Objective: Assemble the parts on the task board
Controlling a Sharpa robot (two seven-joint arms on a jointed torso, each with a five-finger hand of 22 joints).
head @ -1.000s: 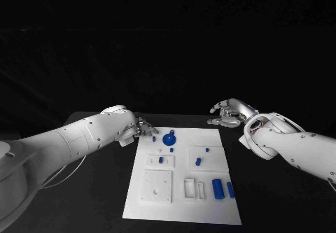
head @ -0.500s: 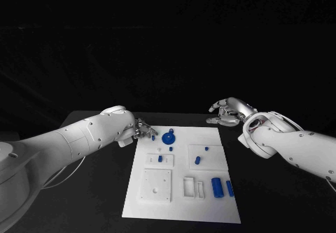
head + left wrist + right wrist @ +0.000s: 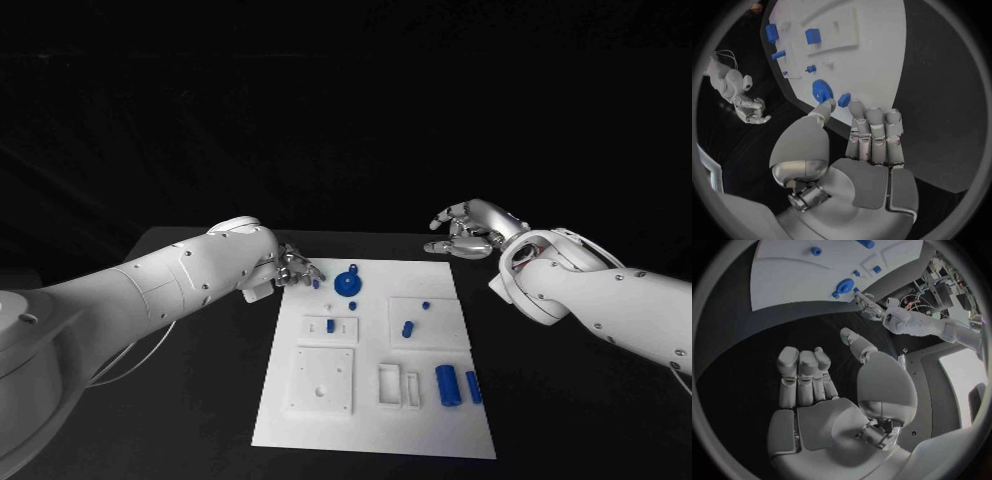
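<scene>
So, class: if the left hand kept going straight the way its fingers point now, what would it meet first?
Probably the small blue peg at the task board edge, just ahead of the left hand; the blue gear lies just beyond. Depth is unclear.

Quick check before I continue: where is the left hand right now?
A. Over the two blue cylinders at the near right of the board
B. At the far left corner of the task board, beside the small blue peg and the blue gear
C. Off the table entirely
B: the left hand sits at the task board's far left corner, fingertips next to the small blue peg and near the blue gear.
</scene>
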